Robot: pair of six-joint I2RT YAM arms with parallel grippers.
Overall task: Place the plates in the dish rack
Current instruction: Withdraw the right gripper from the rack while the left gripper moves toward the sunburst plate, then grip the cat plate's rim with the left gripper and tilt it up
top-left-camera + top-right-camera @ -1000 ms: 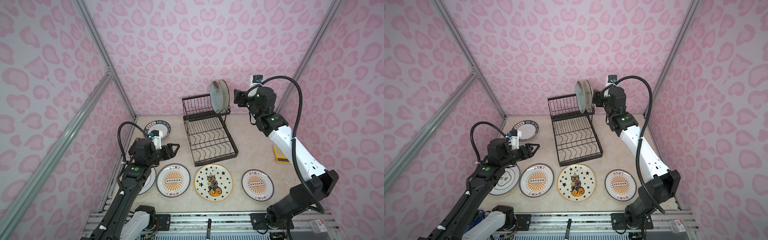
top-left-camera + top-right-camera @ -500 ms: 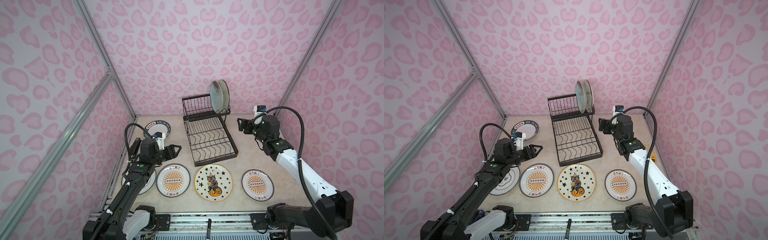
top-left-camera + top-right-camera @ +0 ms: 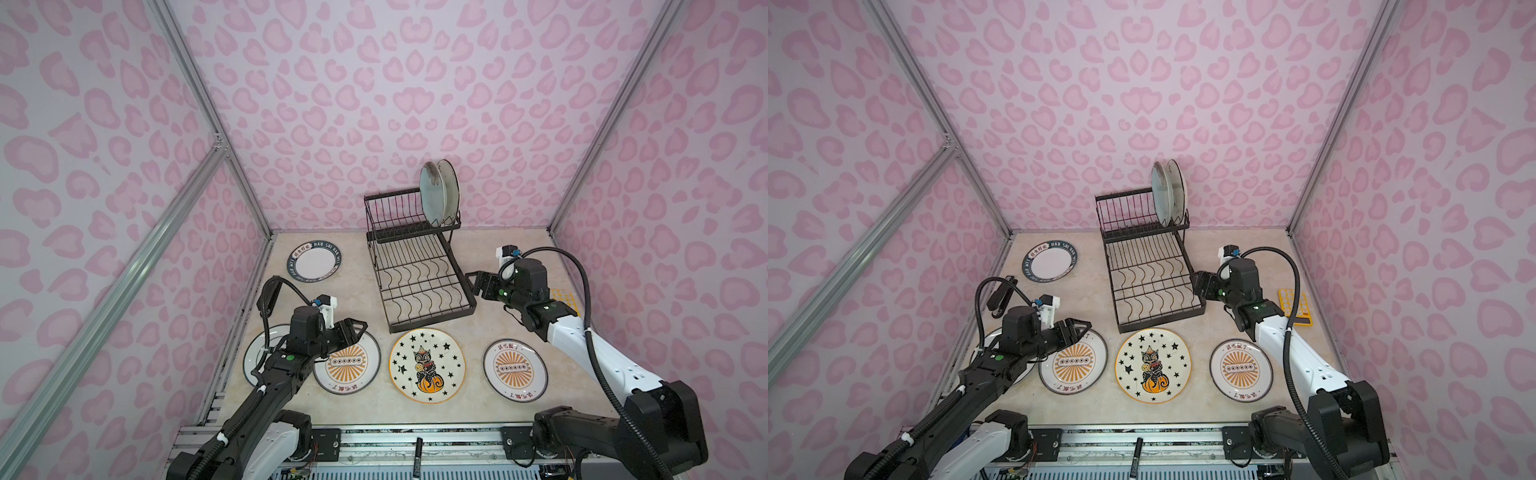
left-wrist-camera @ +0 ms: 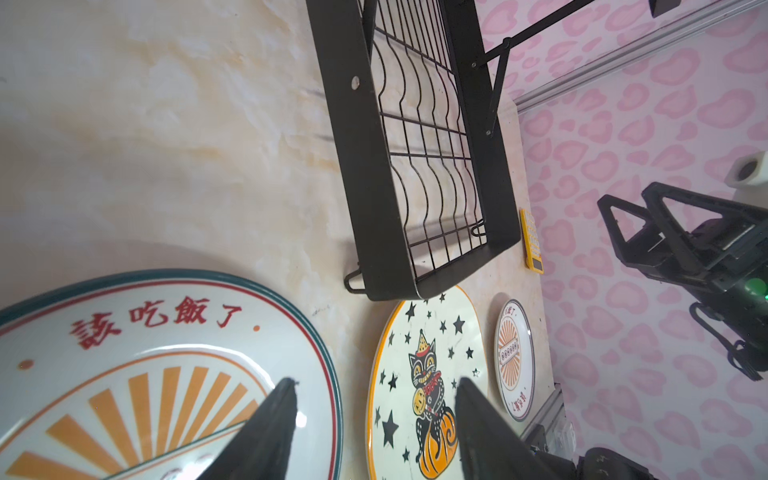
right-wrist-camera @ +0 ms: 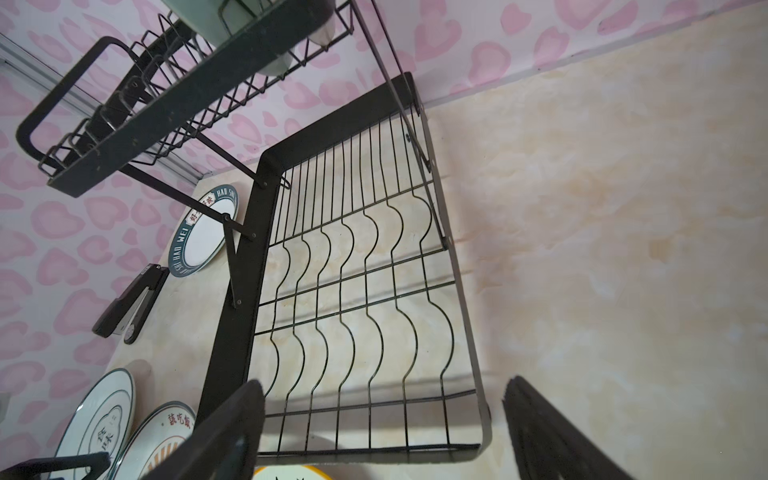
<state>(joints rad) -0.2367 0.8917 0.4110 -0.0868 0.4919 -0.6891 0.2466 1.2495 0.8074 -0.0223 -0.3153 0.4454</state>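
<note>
Sunburst plate, beneath left end effector, ungripped

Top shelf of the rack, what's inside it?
The top shelf holds two plates on edge at its right end: a teal plate and, behind it, a white plate. The teal one covers most of the white one's face, so its pattern is hidden.

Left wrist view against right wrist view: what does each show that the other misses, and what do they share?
Left wrist only: the yellow calculator and the right-side sunburst plate. Right wrist only: the lettered-rim plate, the black stapler, the white plate and the upper tier with plates standing in it. Both: the lower tray, the left-side sunburst plate and the star-and-cat plate, just its rim in the right wrist.
</note>
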